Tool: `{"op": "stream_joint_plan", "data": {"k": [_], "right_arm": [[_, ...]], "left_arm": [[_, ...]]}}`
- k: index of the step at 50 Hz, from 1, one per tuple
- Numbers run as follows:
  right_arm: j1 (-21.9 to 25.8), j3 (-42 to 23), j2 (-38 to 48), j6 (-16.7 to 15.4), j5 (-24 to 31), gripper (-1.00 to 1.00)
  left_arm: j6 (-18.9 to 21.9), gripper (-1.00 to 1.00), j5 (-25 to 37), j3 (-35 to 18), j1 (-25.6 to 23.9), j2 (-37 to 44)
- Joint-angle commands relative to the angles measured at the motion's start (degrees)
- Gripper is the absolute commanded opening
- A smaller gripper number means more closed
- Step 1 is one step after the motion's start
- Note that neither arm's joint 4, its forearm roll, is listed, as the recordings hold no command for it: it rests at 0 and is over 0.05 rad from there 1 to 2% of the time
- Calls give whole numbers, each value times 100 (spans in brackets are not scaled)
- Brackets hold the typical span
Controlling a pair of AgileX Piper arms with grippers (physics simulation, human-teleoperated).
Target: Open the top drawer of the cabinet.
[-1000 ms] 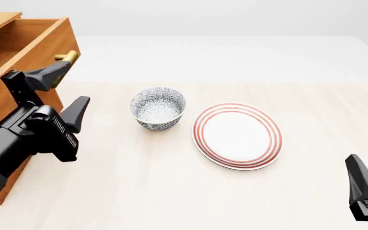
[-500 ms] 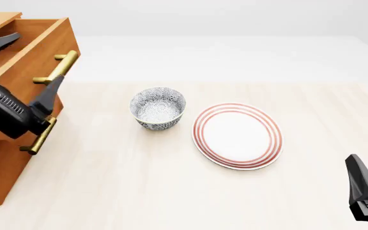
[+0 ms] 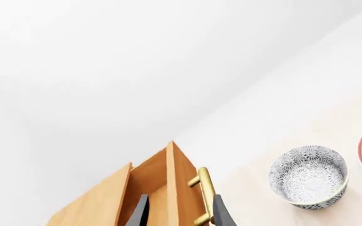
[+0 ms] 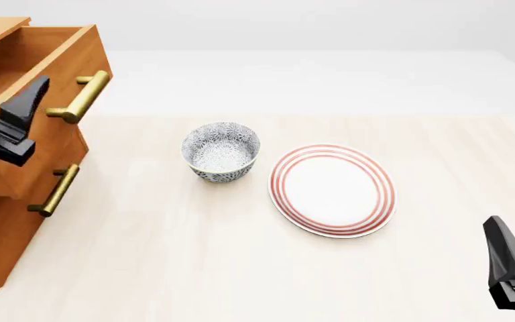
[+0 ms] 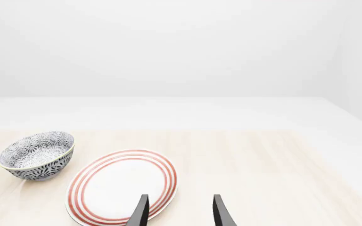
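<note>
At the far left of the bench, the top drawer of the cabinet is standing pulled out, overhanging the one below. I am drawing my left claw back from its brass handle, fingers spread and gripping nothing, where a moment ago it was crowding the drawer front. Opening looks done. My right claw is idling open near the striped plate, away from the bowl. Frame edge is cutting off most of both claws and the cabinet's left side.
</note>
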Motion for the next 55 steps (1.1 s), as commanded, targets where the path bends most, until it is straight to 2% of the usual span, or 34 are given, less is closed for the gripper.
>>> {"op": "stream_joint_plan", "data": {"k": [1, 12, 14, 15, 17, 19, 25, 28, 31, 35, 39, 43, 46, 55], "right_arm": [[0, 0, 0, 1, 0, 100], [1, 0, 0, 0, 0, 100], [0, 0, 0, 0, 0, 100], [1, 0, 0, 0, 0, 100], [0, 0, 1, 1, 0, 100], [0, 0, 2, -1, 0, 100], [1, 0, 2, -1, -1, 100], [-1, 0, 0, 0, 0, 100], [1, 0, 0, -1, 0, 100], [0, 0, 1, -1, 0, 100], [1, 0, 1, 1, 0, 100], [0, 0, 1, 0, 0, 100], [0, 0, 0, -1, 0, 100], [-1, 0, -1, 0, 0, 100]], "left_arm": [[-865, 100, 475, -316, 436, -130], [-1448, 100, 1307, -1080, 833, 190], [-1500, 100, 1334, -1153, 763, 292], [-1655, 100, 1520, -1316, 799, 369], [-1583, 100, 1700, -1440, 798, 451], [-1809, 100, 1968, -1661, 898, 571], [-2122, 100, 2542, -2182, 841, 883], [-2142, 100, 2777, -2288, 943, 964], [-2376, 100, 2987, -2438, 851, 1149], [-2390, 100, 3234, -2609, 841, 1185], [-2774, 100, 3510, -2905, 572, 1374], [-2945, 100, 3757, -3105, 516, 1394], [-2880, 100, 3983, -3251, 603, 1331], [-3165, 100, 4477, -3445, 614, 1289]]}}
